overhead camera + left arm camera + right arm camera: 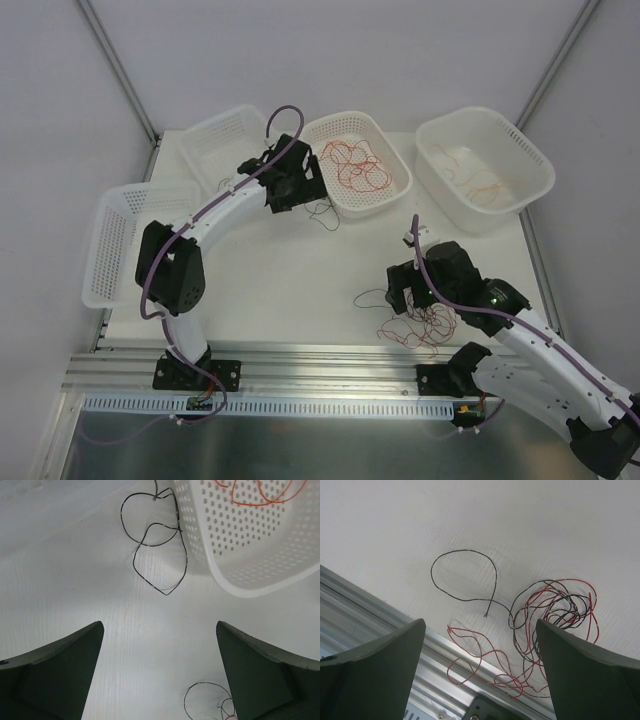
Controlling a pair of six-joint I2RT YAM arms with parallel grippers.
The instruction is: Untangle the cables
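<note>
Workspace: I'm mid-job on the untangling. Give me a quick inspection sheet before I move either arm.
Surface: white table, no spills seen.
Job's things: tangle of red and black wires on the table below the right arm; loose black wire beside the middle basket; orange wires inside it; a few orange strands in the right basket; a thin dark wire in the back-left basket.
Clutter: left basket, nothing seen in it.
Grippers: left pincer open, empty; right pincer open, empty, above the tangle.
Cables: purple hoses run along both arms.
Surroundings: metal rail at the near edge; white walls.
</note>
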